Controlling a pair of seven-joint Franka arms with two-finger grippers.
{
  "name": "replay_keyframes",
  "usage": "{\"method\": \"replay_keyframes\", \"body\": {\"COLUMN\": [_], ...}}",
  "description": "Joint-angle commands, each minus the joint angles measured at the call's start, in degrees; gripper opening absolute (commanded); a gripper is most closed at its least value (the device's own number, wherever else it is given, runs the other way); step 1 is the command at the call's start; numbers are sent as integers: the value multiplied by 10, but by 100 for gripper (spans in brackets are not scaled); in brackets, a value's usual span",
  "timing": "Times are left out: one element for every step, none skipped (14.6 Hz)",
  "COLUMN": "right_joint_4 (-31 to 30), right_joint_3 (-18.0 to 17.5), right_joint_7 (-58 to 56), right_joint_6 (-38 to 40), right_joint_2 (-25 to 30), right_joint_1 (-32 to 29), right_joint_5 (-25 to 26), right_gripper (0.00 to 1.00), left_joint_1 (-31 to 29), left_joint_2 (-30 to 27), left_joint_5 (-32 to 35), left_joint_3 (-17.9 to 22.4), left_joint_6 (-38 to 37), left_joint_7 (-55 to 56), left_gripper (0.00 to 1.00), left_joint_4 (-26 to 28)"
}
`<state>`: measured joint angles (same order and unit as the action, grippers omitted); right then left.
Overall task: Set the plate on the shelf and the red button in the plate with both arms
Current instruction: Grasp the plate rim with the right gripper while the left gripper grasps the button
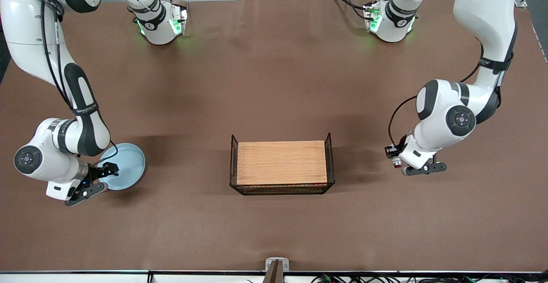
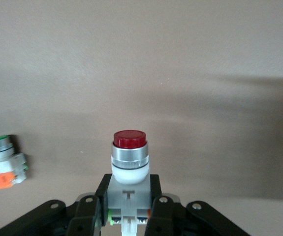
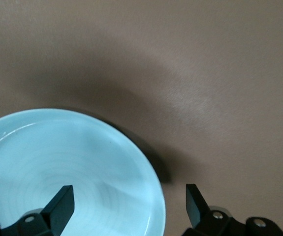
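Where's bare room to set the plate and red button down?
The wooden top of the wire basket at mid-table is bare. Brown table lies free between basket and arm bases. Crowded: right hand open astride the plate rim; left hand shut on the red button, a green button nearby.

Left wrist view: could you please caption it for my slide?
Left gripper shut on the red button, above the brown table.
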<state>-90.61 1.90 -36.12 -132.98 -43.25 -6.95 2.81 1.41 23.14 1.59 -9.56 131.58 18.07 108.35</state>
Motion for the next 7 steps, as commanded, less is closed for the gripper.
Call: {"method": "replay_keyframes", "body": {"right_joint_4": [-34, -45, -45, -44, -44, -44, -42], "right_joint_3": [-7, -7, -7, -7, -7, -7, -7], "right_joint_7": [-4, -4, -4, -5, -4, -5, -6], "right_joint_6": [-41, -62, -62, -61, -61, -61, -61], "right_joint_2": [3, 3, 4, 4, 5, 5, 6], "right_joint_1": [-8, -6, -5, -3, -2, -2, -3], "right_joint_5": [6, 7, 7, 7, 7, 7, 7], "right_gripper": [99, 98, 97, 93, 90, 85, 81], "left_joint_1": [-4, -4, -3, -3, -3, -2, -2], "left_joint_2": [-40, -48, -52, -56, -57, -58, -60], "left_joint_5": [4, 4, 3, 3, 3, 0, -8], "left_joint_3": [-5, -5, -5, -5, -5, -5, -5], "left_joint_6": [-31, -50, -70, -91, -113, -130, -145], "left_joint_7": [17, 21, 23, 23, 23, 22, 22], "left_gripper": [29, 29, 29, 29, 29, 29, 29], "left_joint_4": [5, -2, -12, -21, -32, -41, -48]}}
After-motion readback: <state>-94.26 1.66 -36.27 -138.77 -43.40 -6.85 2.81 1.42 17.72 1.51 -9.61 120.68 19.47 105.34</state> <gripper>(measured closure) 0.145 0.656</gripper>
